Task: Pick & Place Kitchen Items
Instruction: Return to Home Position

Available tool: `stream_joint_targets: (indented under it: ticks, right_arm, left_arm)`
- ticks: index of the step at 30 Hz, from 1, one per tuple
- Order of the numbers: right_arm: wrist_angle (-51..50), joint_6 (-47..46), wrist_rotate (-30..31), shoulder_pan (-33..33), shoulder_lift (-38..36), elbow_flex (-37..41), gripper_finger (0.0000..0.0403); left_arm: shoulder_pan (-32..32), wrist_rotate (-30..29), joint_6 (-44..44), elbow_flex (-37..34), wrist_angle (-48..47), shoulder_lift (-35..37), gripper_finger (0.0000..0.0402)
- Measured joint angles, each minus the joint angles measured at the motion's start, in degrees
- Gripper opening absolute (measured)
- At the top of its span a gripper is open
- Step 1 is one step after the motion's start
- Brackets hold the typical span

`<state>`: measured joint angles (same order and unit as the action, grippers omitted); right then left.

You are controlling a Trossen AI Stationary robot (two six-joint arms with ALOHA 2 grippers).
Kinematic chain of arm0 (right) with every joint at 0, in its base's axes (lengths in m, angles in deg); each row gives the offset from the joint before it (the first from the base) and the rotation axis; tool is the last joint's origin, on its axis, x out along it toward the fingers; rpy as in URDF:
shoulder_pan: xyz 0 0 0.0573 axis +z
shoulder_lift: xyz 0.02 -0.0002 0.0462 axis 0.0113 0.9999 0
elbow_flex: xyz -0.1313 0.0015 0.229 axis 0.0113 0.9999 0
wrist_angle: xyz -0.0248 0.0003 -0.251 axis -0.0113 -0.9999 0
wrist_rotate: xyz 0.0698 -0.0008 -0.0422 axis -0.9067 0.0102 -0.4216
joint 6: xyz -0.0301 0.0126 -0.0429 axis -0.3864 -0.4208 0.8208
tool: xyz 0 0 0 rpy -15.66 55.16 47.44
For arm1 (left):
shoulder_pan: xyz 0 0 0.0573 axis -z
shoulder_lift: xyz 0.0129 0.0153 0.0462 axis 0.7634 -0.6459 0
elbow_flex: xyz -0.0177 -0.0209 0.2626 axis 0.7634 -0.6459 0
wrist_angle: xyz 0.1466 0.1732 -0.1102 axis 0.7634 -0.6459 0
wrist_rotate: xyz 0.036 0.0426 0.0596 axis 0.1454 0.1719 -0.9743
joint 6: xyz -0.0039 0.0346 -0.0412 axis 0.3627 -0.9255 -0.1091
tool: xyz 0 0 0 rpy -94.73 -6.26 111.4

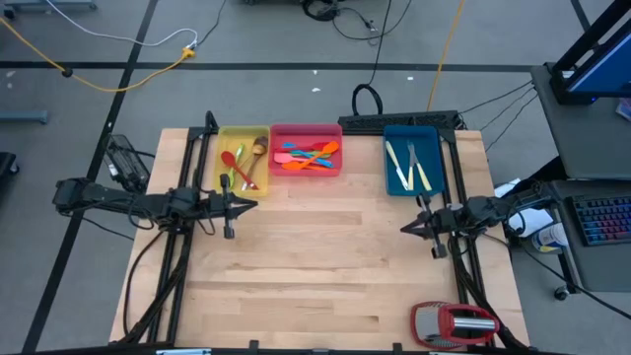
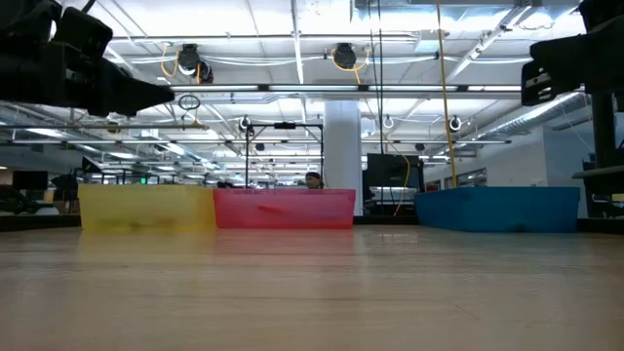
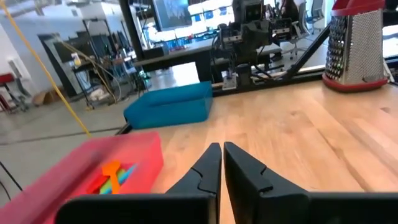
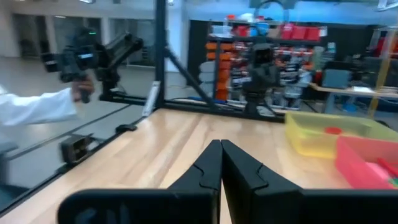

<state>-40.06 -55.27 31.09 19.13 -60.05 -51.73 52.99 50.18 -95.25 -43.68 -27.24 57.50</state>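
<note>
Surface: pale plank table [image 1: 325, 286], smooth grain, bare in the middle; open workshop behind.
Trays: three rectangular plastic bins along the upper middle of the overhead frame; yellow tray [image 1: 243, 129] and pink tray [image 1: 306, 128] side by side, blue tray [image 1: 434, 148] apart, to the right.
Contents: spoons [image 1: 242, 166] in yellow, spatulas [image 1: 308, 156] in pink, cream-handled knives [image 1: 412, 166] in blue; grouped by kind, so sorting judged finished.
Left gripper [image 1: 246, 204]: left of centre, fingers pressed together, empty.
Right gripper [image 1: 406, 228]: right of centre, likewise closed, empty.
Posture: arms mirrored, tips inward, clear of the bins; judged a parked stance.
Grater [image 1: 455, 322]: perforated metal, red trim, lower right, unsorted.

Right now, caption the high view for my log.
Utensils sorted into yellow tray, red tray and blue tray; left gripper and right gripper shut, above the table.
</note>
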Motion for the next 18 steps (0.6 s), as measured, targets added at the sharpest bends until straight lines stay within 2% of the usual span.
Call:
stream_joint_targets:
  ticks: [3,6,10,15,18]
  right_arm:
    - [-0.8,0.0,-3.2,0.0,0.0,0.0,0.0000]
    - [-0.9,0.3,-3.1,0.0,0.0,0.1,0.0000]
    - [-0.8,1.1,-4.0,0.0,0.0,1.3,0.0000]
    - [-0.9,1.3,-11.4,0.0,0.1,1.6,0.0000]
    - [-0.7,2.7,-13.7,0.0,0.1,1.6,0.0000]
  left_arm:
    - [0.0,0.1,-1.1,0.0,2.1,0.0,0.0014]
    - [0.0,0.2,-1.0,0.0,2.3,0.0,0.0004]
    - [0.0,2.1,-0.1,0.0,1.7,-0.1,0.0010]
    - [0.0,6.9,-1.2,0.0,1.3,-0.1,0.0015]
    - [0.0,8.2,-1.0,0.0,0.7,-0.1,0.0008]
